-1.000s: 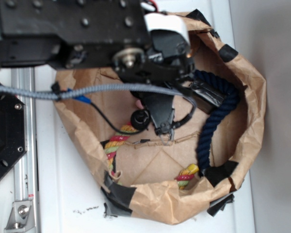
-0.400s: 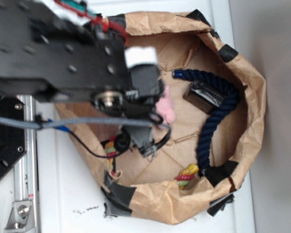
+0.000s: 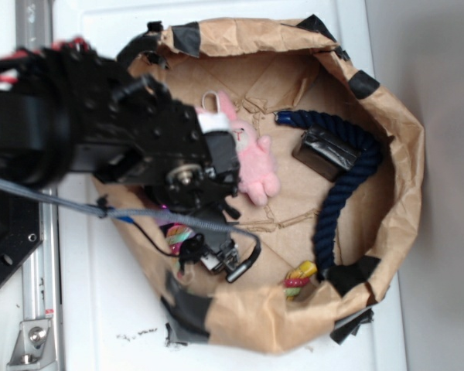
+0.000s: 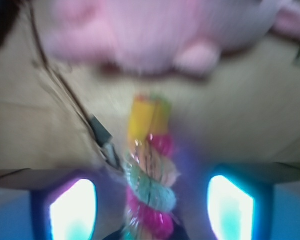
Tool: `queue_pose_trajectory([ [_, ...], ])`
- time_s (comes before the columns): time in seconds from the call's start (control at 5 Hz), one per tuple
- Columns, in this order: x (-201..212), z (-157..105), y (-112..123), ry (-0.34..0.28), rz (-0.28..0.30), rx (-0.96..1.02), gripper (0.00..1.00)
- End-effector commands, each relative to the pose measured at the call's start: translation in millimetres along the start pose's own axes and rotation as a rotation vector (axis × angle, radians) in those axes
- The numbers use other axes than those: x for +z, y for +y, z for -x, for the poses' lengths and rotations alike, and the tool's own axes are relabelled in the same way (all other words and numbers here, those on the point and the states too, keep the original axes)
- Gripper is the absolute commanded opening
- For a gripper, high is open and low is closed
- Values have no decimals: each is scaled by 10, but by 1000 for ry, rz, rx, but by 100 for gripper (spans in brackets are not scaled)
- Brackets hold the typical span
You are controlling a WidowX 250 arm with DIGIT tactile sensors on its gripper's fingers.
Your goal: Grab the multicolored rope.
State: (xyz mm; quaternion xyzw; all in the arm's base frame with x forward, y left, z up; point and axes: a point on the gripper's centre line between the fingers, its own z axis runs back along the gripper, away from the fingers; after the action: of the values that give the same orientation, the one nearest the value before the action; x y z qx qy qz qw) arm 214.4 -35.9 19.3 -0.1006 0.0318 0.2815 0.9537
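The multicolored rope (image 4: 149, 185) lies on the floor of the paper bag (image 3: 402, 154), near its left wall as the exterior view shows it. One end peeks out under my arm and another piece (image 3: 298, 280) shows at the bottom wall. In the wrist view the twisted yellow, pink and green strands run straight up the middle, between my two fingers (image 4: 72, 212). My gripper (image 4: 150, 210) is wide apart, with a finger on each side of the rope and not pressing it yet. I judge I am lined up and only need to go lower and close.

What can go wrong: the wrist picture is blurred, so I cannot tell how high I am above the rope. If I close too early, the fingers may only brush the top strands and the rope will slip out. If I go too deep, I may pinch the paper floor too.

The pink plush toy (image 3: 247, 158) lies just beyond the rope's end, close enough to be caught if I drift forward. The navy rope (image 3: 348, 178) and a small dark box (image 3: 321, 152) are well apart, on the right side. The cable (image 3: 139, 212) hangs over the place.
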Motion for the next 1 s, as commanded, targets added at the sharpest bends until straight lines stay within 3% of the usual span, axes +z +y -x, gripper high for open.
queue_pose_trajectory([
  [0.0, -182, 69, -101, 38, 23, -60, 0],
  [0.8, -61, 4, -88, 2, 18, -124, 0],
])
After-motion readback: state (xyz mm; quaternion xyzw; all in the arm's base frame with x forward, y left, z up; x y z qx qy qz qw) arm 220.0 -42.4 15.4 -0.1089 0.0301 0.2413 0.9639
